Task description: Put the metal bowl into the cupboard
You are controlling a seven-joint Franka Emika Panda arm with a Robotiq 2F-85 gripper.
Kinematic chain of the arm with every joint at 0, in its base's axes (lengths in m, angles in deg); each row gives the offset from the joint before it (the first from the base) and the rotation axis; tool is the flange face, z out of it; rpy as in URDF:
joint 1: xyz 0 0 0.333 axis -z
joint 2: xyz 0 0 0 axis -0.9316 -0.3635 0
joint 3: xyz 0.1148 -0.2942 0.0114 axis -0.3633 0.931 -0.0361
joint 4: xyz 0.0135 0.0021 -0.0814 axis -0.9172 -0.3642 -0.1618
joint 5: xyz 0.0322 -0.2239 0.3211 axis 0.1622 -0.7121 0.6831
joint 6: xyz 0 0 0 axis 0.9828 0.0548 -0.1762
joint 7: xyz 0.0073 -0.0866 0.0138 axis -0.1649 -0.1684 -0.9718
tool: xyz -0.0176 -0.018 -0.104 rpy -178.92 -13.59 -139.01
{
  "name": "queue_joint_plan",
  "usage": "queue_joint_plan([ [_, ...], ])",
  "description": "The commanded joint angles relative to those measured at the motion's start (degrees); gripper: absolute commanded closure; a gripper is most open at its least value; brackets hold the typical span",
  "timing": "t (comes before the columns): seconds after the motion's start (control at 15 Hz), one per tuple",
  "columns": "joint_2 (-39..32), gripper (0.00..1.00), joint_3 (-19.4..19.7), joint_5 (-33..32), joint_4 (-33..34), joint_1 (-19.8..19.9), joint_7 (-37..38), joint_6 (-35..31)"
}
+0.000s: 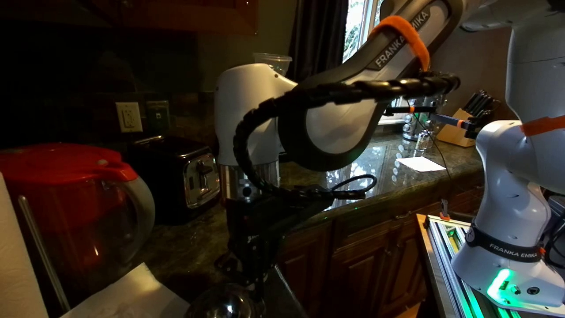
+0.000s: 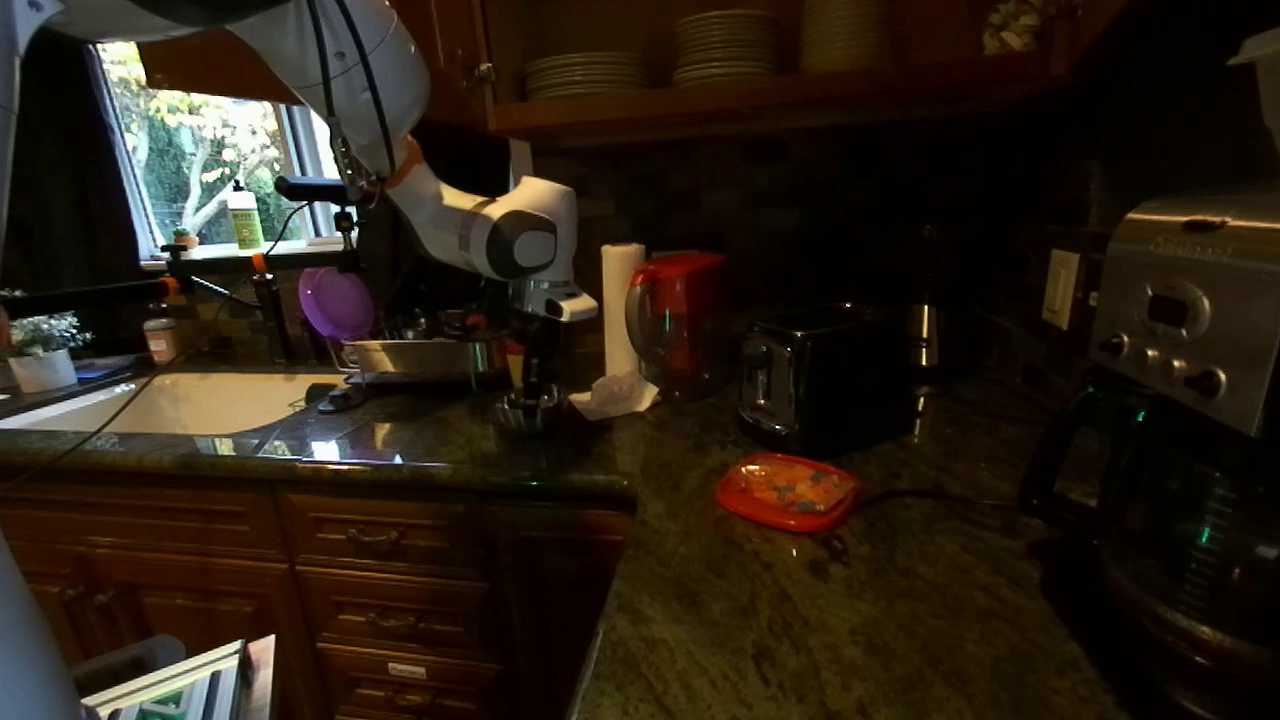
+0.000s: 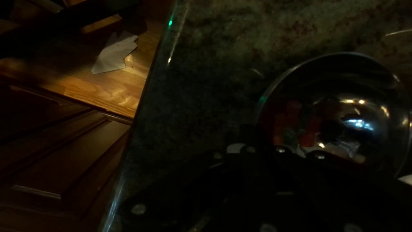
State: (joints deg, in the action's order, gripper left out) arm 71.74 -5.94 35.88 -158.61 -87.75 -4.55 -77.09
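The metal bowl (image 3: 341, 80) is shiny and round, with its hollow side up in the wrist view. It also shows in both exterior views, at the bottom edge (image 1: 223, 304) and by the counter's front edge (image 2: 515, 412). My gripper (image 3: 256, 131) points down with its dark fingers close together on the bowl's near rim, and looks shut on it. It also shows above the bowl in both exterior views (image 1: 259, 282) (image 2: 540, 385). I cannot tell whether the bowl touches the counter. The cupboard (image 2: 780, 103) is open, with plates inside; its lower edge shows in an exterior view (image 1: 212, 20).
A red pitcher (image 2: 690, 320), a white paper roll (image 2: 622, 310), a crumpled napkin (image 2: 618, 396) and a black toaster (image 2: 830, 380) stand near the bowl. An orange-red dish (image 2: 790, 490) lies on the counter. A dish rack (image 2: 420, 358) stands behind the arm.
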Motion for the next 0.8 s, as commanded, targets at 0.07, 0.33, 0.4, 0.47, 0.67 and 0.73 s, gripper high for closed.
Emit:
queue_joint_plan([
  [0.07, 7.1, 0.99, 1.5, 0.1, -3.6, -0.6, 3.4, -1.0],
  [0.33, 11.5, 0.99, 2.1, -1.6, -4.9, -0.1, 10.4, 1.1],
  [0.4, 13.0, 0.99, 2.2, -1.8, -6.0, 0.2, 12.9, 1.4],
  [0.47, 14.4, 0.99, 2.2, -1.8, -7.0, 0.5, 15.5, 1.5],
  [0.67, 17.5, 0.99, 1.4, -0.7, -9.8, 1.3, 19.8, 1.2],
  [0.73, 13.8, 0.97, 1.3, -1.0, -6.3, 1.6, 16.5, 0.7],
])
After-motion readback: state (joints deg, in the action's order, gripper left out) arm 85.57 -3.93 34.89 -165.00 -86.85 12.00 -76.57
